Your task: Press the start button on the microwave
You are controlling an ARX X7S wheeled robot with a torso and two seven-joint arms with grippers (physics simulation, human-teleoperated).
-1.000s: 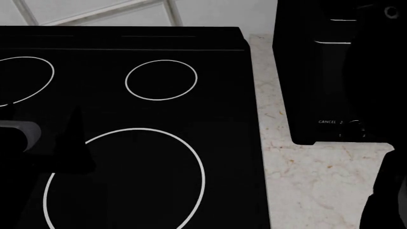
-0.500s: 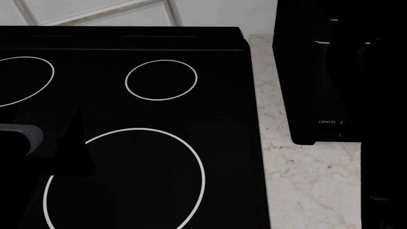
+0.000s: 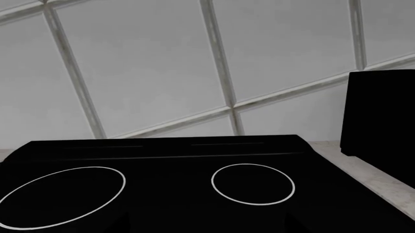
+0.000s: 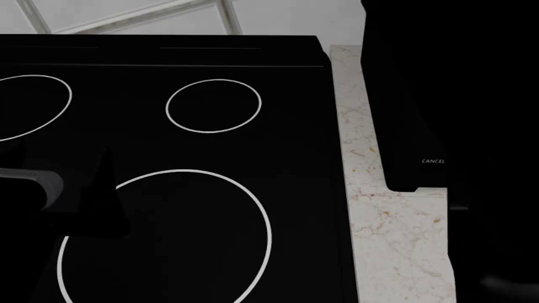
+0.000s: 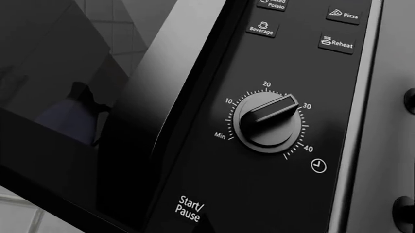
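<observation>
Black cooktop (image 4: 168,158) on marble counter (image 4: 396,240) — tiled wall (image 3: 143,63) behind; fingers' state unclear.

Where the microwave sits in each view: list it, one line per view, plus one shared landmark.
Left wrist: microwave not in view; a black toaster beside the cooktop.
Head: microwave not in view; black toaster at the counter's back, CANCEL label low on it.
Right wrist: its control panel fills the frame.
Shared landmark: the cooktop, in head and left wrist views.

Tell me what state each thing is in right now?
Microwave door: shut.
Timer dial: pointer near 30.
Start/Pause button: nothing touching it.
Stovetop: burners dark, nothing on them.
Right arm: raised in front of the microwave, fingers not seen.
</observation>
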